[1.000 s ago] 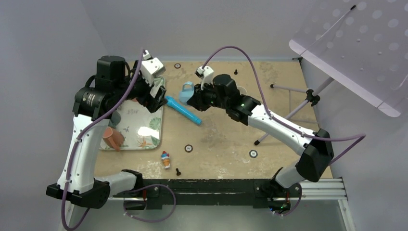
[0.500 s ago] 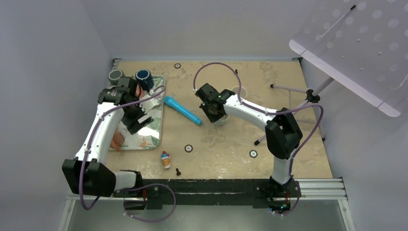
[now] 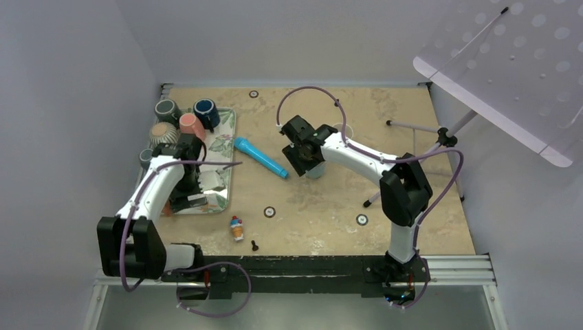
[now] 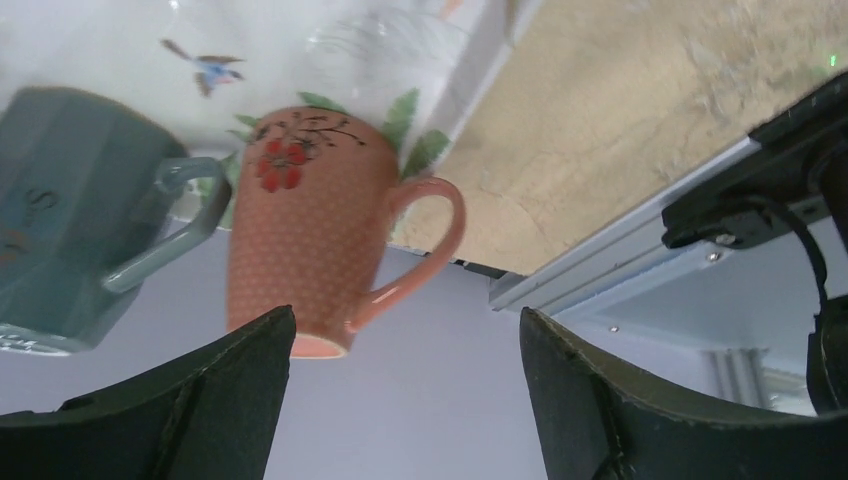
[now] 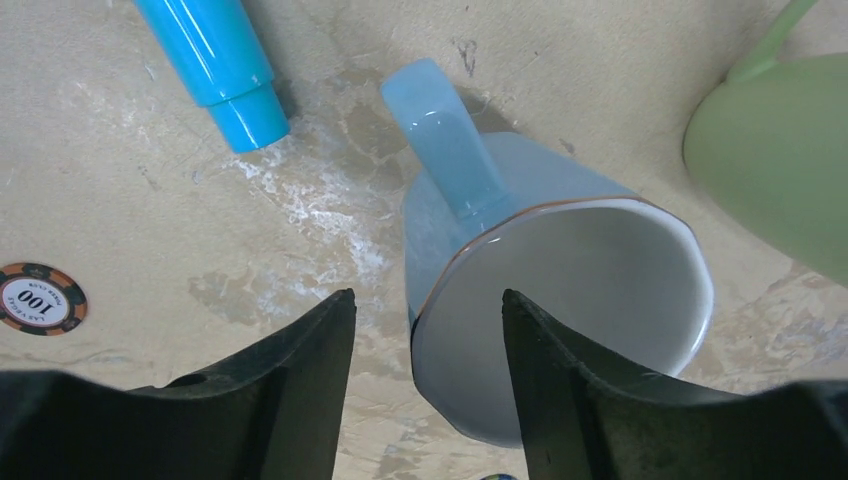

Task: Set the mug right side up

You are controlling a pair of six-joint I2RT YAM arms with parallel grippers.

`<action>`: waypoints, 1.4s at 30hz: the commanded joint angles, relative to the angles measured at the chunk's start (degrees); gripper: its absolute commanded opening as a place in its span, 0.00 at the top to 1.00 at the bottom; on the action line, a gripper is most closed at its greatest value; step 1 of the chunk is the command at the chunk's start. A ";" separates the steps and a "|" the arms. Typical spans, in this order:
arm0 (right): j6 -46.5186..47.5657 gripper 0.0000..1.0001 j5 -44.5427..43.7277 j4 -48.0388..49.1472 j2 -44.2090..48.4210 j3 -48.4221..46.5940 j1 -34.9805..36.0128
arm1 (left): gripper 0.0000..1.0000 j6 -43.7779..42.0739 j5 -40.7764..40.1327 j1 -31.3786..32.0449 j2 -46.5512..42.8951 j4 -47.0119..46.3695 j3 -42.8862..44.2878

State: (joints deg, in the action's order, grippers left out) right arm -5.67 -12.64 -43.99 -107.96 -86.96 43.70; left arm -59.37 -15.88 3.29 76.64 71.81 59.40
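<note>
Right hand [image 5: 425,310] pointed down, jaws partly apart over the upright blue mug [image 5: 560,270]; left hand [image 4: 405,320] wide.

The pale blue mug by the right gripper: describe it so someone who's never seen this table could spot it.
Start at the tan table, just right of the bright blue tube. Under the right gripper sits the pale blue mug, white inside with a thin brown rim. Its one close neighbour is a green mug.
</note>
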 commanded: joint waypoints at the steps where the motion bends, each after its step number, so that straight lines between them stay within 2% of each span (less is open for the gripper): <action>1: 0.65 0.37 -2.54 -0.01 4.31 -3.23 -0.11 | 0.15 -17.16 -0.55 -0.48 -11.80 0.87 -7.60; 4: 0.94 0.32 -2.80 0.62 5.50 -2.84 -0.11 | 0.16 -29.38 -0.55 -0.48 -22.19 -1.82 -15.95; 8: 1.00 0.31 -3.18 -0.48 5.23 -3.51 -0.13 | 0.15 -37.66 -2.09 -0.56 -28.73 -8.74 -21.41; 13: 1.31 0.30 -3.06 -0.15 5.96 -2.27 -0.13 | 0.16 -38.11 -7.88 -2.94 -23.25 -9.22 -21.36; 16: 1.89 0.30 -2.29 0.30 6.75 -1.62 -0.11 | 0.16 -40.84 -9.86 -6.08 -20.77 -15.09 -23.23; 20: 2.54 0.29 -1.63 0.20 7.58 -1.64 -0.11 | 0.19 -45.14 -8.14 -8.88 -19.25 -24.77 -25.60; 23: 2.91 0.29 -1.12 0.28 8.18 -1.60 -0.15 | 0.24 -49.18 -5.47 -10.25 -18.85 -34.68 -28.00; 25: 3.08 0.29 -0.45 0.21 8.37 -1.95 -0.11 | 0.30 -51.02 -2.50 -10.24 -19.77 -38.09 -29.29; 29: 3.46 0.29 0.52 0.79 8.38 -1.80 -0.11 | 0.47 -49.96 4.00 -10.15 -20.16 -36.29 -27.48; 34: 4.07 0.29 1.50 1.18 7.56 -1.70 -0.05 | 0.55 -45.89 -0.73 -10.14 -11.66 -43.97 -25.75; 38: 4.50 0.29 1.17 1.42 7.58 -0.81 -0.09 | 0.56 -41.09 -3.60 -10.14 -6.39 -40.14 -21.28; 42: 4.46 0.29 0.88 1.57 7.64 -0.57 -0.04 | 0.69 -38.59 -5.58 -10.13 -3.46 -39.77 -19.96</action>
State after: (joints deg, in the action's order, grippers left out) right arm -2.17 -12.21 -43.77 -102.24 -87.70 43.70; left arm -101.86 -18.55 -6.52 71.59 32.25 36.45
